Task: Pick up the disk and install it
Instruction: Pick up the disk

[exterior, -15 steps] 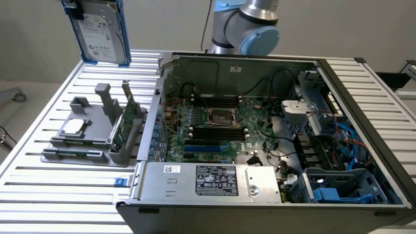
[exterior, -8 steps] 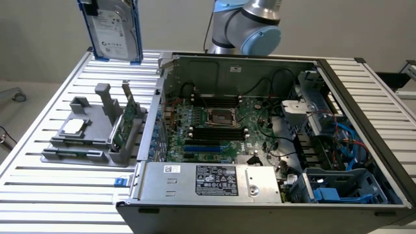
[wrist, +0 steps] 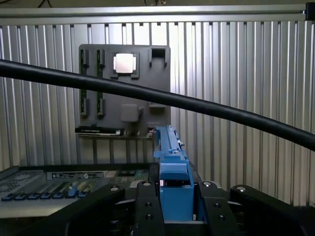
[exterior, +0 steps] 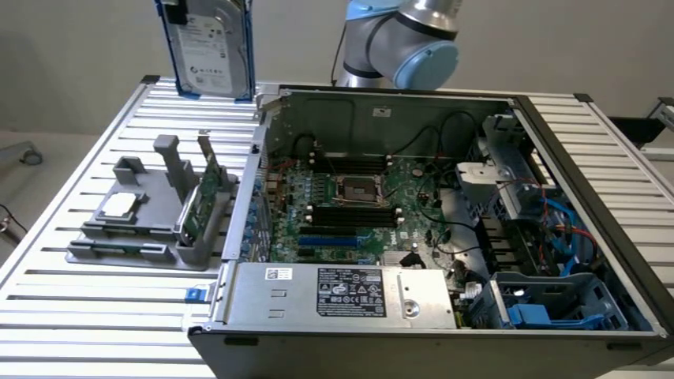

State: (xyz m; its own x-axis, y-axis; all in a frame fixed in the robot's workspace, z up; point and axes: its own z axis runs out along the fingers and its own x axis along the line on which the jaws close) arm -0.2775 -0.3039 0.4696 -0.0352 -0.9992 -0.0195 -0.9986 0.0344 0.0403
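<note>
- Currently the disk (exterior: 211,47) hangs upright at the upper left of the exterior frame. Its white label faces the camera and the blue bracket runs down both side edges.
- It sits outside the computer case (exterior: 589,158), seen over the far edge of the slatted counter (exterior: 63,316). Can't tell whether its lower edge touches anything.
- In the wrist view the pincer (wrist: 176,204) is pinching the disk (wrist: 172,162) edge-on, one black finger on each side of the blue bracket. A black cable (wrist: 206,105) crosses in front.
- The grey parts holder (exterior: 147,237) is at the exterior view's left on the counter, with the green circuit card (exterior: 200,201) standing in it and the small silver chip (exterior: 118,205) lying flat. Neither is touched.
- The case lies open with the motherboard (exterior: 348,205) exposed. A blue drive cage (exterior: 558,304) is in the lower right corner.
- Handling, my read:
  - Metal body, so stiff and fairly heavy for its size.
  - Shock-sensitive, so knocks against the case wall are a risk.
  - The plastic bracket likely flexes a bit and could be slippery.
- Best hold looks like the one in place, across the body and square on. A skewed pinch could let it pivot.
</note>
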